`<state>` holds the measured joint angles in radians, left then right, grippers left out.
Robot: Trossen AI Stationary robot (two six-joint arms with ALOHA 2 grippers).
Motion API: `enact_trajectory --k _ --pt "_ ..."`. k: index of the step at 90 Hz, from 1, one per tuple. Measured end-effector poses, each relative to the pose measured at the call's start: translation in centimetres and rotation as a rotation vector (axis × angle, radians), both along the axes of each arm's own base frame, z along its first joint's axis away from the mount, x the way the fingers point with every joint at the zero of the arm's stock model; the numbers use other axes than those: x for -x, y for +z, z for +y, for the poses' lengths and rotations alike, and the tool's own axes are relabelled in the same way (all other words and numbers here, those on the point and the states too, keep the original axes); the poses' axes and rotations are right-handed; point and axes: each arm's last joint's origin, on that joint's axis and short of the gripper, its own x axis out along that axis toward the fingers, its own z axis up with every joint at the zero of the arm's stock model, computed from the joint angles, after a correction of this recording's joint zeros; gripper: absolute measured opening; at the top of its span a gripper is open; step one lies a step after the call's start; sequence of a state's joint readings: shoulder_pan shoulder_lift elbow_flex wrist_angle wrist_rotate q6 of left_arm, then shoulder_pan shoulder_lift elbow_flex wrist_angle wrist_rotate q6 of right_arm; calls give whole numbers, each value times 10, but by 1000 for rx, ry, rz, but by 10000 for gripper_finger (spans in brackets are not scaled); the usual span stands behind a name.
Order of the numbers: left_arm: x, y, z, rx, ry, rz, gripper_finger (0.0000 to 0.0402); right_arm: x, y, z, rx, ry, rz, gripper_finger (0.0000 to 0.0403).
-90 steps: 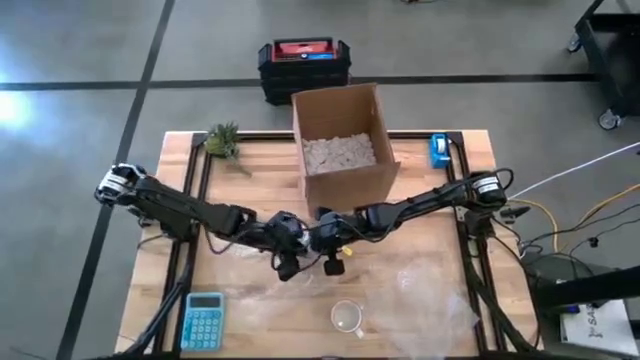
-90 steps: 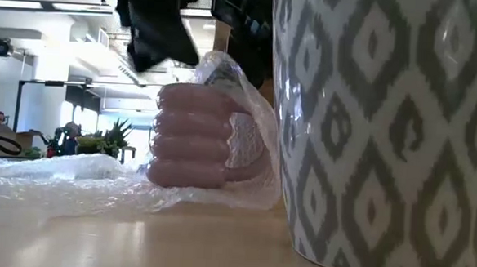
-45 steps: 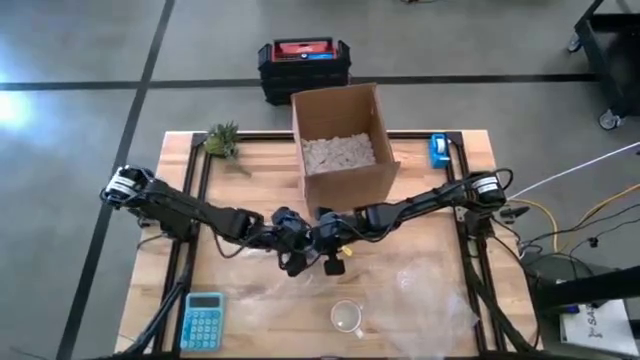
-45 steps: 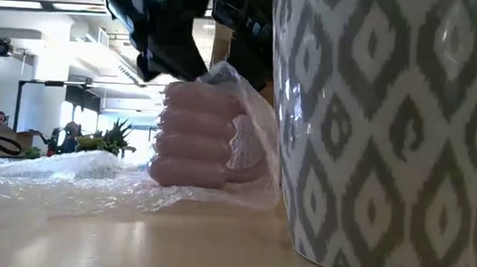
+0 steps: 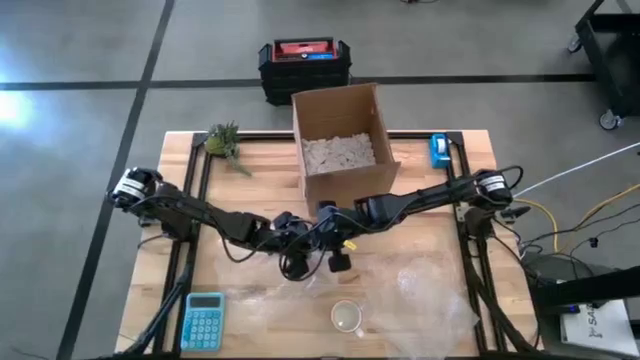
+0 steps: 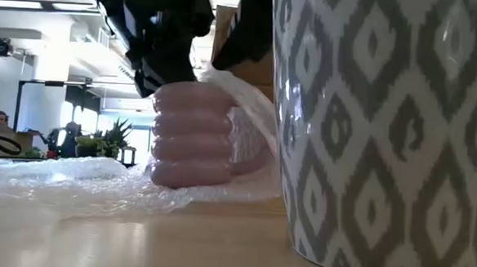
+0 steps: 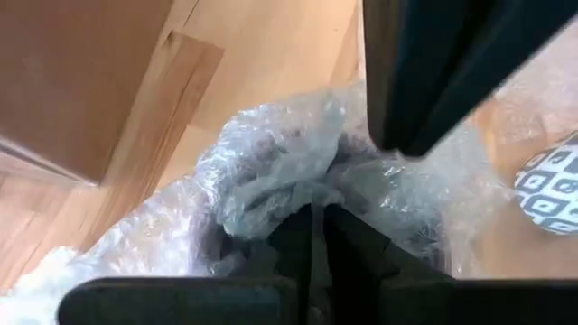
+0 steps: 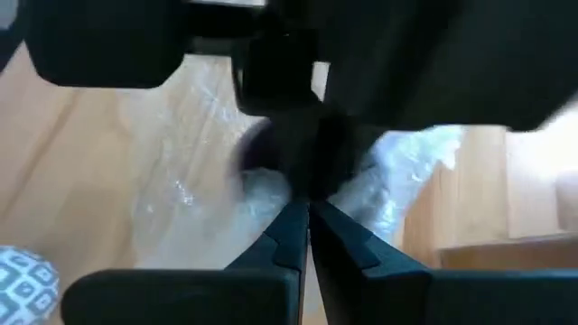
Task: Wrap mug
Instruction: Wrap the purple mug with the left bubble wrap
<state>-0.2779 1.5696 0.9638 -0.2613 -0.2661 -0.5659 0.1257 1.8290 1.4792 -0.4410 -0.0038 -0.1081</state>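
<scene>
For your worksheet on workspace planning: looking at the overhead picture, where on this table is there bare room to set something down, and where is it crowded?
Bare wood lies between the plant and the cardboard box, and between the box and the blue tape dispenser. The middle is crowded: both end effectors, left and right, meet over the pink mug. Bubble wrap covers the near side around the patterned mug and calculator.

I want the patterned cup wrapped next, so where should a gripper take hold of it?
Probably by the rim, coming straight down from above: the patterned cup stands upright with its mouth open to the ceiling. Its wall looks wide and smooth in the low view, which favours a finger inside the mouth over spanning the body. Both grippers are busy at the pink mug.
</scene>
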Motion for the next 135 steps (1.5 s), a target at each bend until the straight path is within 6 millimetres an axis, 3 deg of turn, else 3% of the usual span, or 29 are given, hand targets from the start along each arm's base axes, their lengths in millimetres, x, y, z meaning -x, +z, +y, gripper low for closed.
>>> enact_trajectory --k 37,53,67,88,105,135 --pt "2 -1 0 -2 3 1 22 -14 -49 0 32 -21 85 2" --pt "10 13 2 28 7 -10 22 -13 -49 2 33 -20 96 2" --pt "17 42 5 46 34 -95 22 -14 -49 2 33 -17 82 2" --pt "35 59 12 -16 99 -118 22 -14 -49 2 33 -17 87 2" --pt "46 47 19 -127 254 -16 22 -13 -50 2 34 -17 92 2" --pt "32 14 15 -161 207 -18 22 -13 -50 2 32 -17 93 2"
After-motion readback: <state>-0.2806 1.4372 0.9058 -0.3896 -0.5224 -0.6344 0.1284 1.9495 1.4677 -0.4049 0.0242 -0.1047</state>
